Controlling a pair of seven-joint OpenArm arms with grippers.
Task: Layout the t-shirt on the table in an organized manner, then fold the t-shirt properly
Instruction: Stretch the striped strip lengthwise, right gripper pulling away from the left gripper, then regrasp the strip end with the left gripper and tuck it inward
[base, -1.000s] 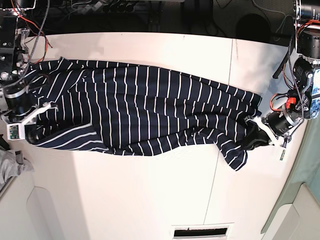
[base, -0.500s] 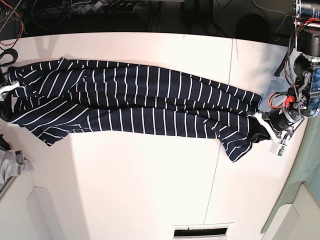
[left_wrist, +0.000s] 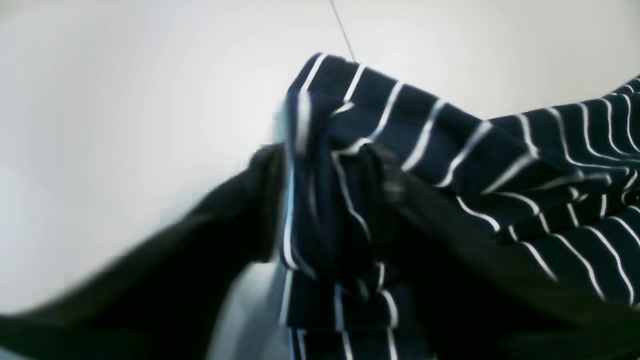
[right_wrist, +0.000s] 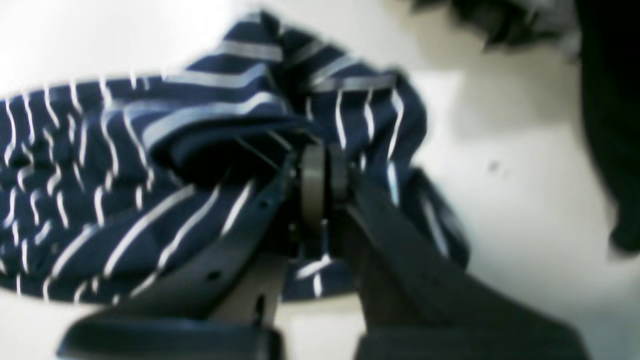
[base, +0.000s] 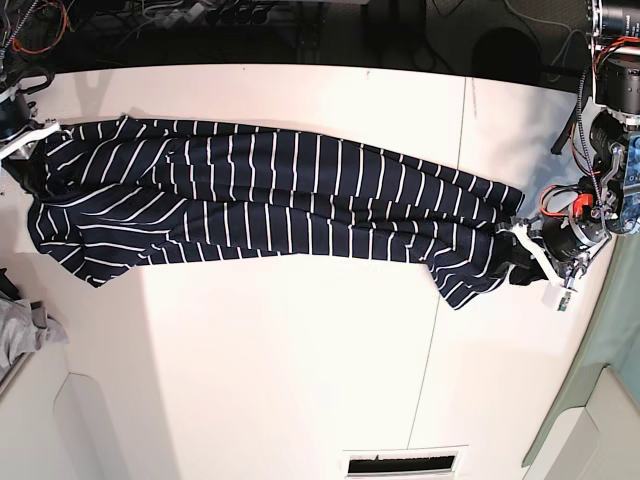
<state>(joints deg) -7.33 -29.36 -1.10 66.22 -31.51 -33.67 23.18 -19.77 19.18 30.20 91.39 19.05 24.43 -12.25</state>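
The t-shirt (base: 270, 205) lies stretched across the table (base: 300, 380), left to right. The right gripper (right_wrist: 320, 175) pinches its left end (blurred view). The left gripper (left_wrist: 325, 200) has its jaws spread around the bunched right end.

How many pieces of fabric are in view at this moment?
2. The striped t-shirt lies stretched across the table between both grippers. A small grey cloth sits at the base view's left edge, partly cut off; more may lie beyond the frame.
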